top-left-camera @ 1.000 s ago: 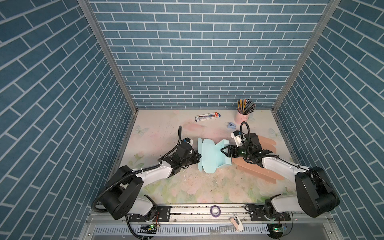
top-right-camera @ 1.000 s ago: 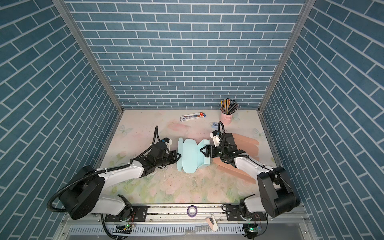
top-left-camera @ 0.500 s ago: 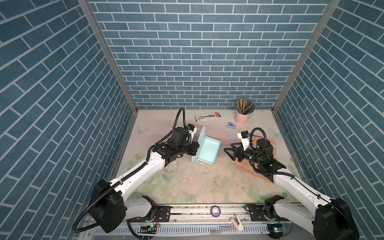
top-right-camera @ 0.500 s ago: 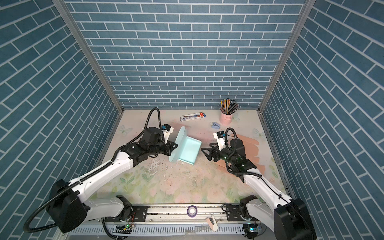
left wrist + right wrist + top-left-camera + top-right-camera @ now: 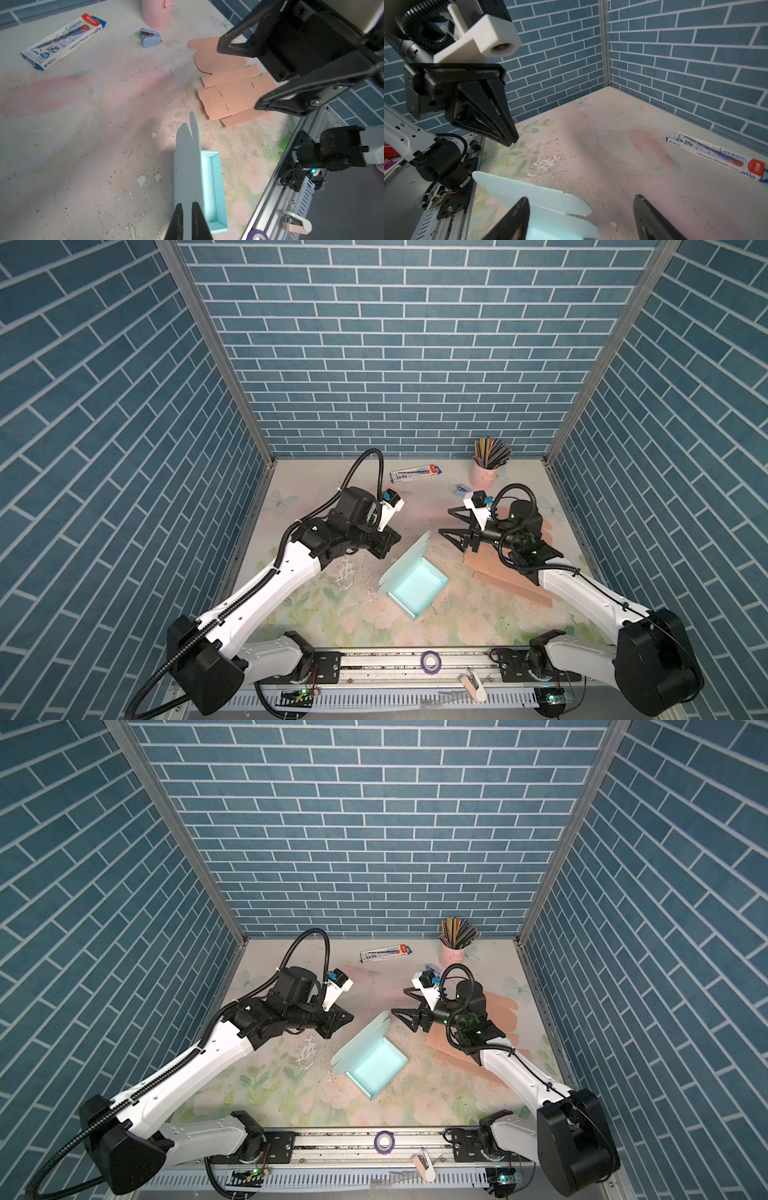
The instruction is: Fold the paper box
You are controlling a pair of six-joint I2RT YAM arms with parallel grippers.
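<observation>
**Box** [image 5: 417, 587]: pale blue and folded into an open tray. It sits flat at the centre of the tabletop [image 5: 353, 614], turned corner-on. The lid [image 5: 405, 564] stands raised along the tray's 10 o'clock side, with its rounded flaps pointing toward 1 o'clock.

**Left tool** [image 5: 392, 541]: at 10 o'clock of the box, raised off the tabletop. The jaws are drawn almost together, leaving only a thin slit in the left wrist view. It grips nothing and is clear of the lid.

**Right tool** [image 5: 448, 522]: at 2 o'clock of the box, near the lid's flap end but apart from it. The jaws are spread wide. It holds and touches nothing.

**Blanks** [image 5: 511, 578]: flat pink card lying unfolded at 3 o'clock of the box, partly under the right arm.

**Cup** [image 5: 482, 476]: pink and filled with coloured pencils, at 1 o'clock by the back wall.

**Carton** [image 5: 415, 473]: a long white and blue carton lying flat at 12 o'clock, near the back wall.
</observation>
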